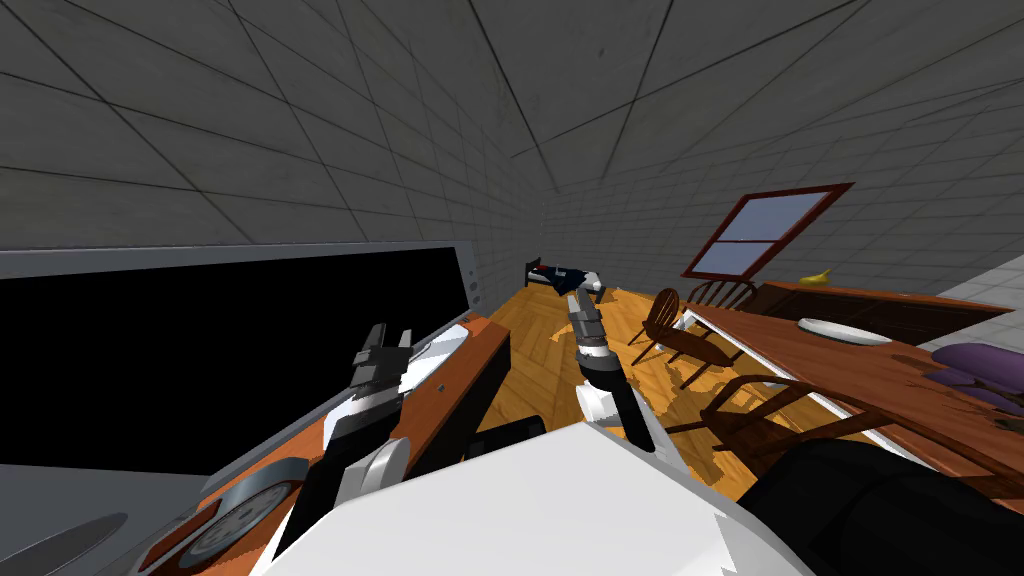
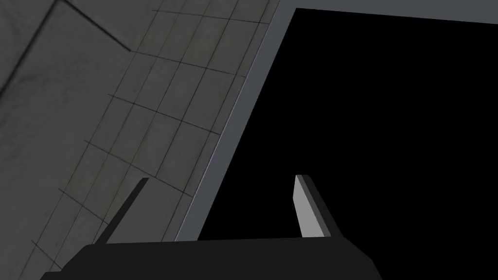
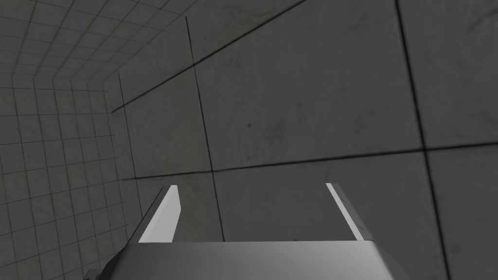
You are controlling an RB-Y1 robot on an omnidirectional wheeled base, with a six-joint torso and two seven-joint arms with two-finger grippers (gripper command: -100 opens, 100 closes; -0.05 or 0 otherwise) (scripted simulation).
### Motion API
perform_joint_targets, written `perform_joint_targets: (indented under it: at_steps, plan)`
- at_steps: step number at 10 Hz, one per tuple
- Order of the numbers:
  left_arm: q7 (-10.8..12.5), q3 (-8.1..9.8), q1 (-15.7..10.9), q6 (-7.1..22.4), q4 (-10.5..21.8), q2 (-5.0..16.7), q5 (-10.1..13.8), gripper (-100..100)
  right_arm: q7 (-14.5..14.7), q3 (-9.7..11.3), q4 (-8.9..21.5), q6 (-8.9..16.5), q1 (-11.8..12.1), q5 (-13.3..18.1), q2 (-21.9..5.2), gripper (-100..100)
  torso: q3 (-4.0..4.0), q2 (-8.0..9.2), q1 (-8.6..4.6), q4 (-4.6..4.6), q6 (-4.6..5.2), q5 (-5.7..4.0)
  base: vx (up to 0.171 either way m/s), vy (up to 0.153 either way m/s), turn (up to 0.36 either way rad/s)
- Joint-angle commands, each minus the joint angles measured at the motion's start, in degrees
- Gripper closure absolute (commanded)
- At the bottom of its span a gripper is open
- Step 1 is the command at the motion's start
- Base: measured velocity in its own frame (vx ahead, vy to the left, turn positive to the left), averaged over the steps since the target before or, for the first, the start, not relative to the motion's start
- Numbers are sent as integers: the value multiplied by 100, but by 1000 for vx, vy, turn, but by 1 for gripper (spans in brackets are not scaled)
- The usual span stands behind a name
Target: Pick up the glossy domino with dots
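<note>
My left gripper (image 1: 390, 336) is raised over a long wooden stand (image 1: 455, 378) on my left, close to the big black screen (image 1: 220, 350) with a grey frame. In the left wrist view the left gripper (image 2: 219, 197) is open with nothing between its fingers, pointing at the screen's grey frame edge (image 2: 243, 121). My right gripper (image 1: 585, 295) reaches forward over the wooden floor. In the right wrist view the right gripper (image 3: 253, 197) is open and empty too. A long flat white panel lies on the stand under and past the left hand.
A round clock-like disc (image 1: 240, 510) lies on the stand's near end. On the right stands a long wooden table (image 1: 850, 385) with a white plate (image 1: 843, 331) and purple cushions (image 1: 975, 365), with wooden chairs (image 1: 680, 335) beside it. A banana (image 1: 818, 276) lies on a sideboard under a window.
</note>
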Motion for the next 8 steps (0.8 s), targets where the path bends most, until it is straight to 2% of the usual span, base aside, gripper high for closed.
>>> perform_joint_targets:
  at_steps: [1, 4, 8]
  plan:
    - [-52, 10, -26, 72, 162, 246, -34, -100, 0, 0, 0, 0, 0, 0, 0, 0, 0, 0, 0, 0, 0, 0, -8, -17, -42]
    - [-182, 36, -80, 244, 542, 560, -122, -100, 0, 0, 0, 0, 0, 0, 0, 0, 3, 5, -10, 1, 1, -2, -16, -31, -55]
    - [-457, 89, -175, 588, 1279, 923, -310, -100, 0, 1, 0, 0, 0, 0, 0, 0, 4, 7, -15, 1, 1, -3, -21, -44, -76]
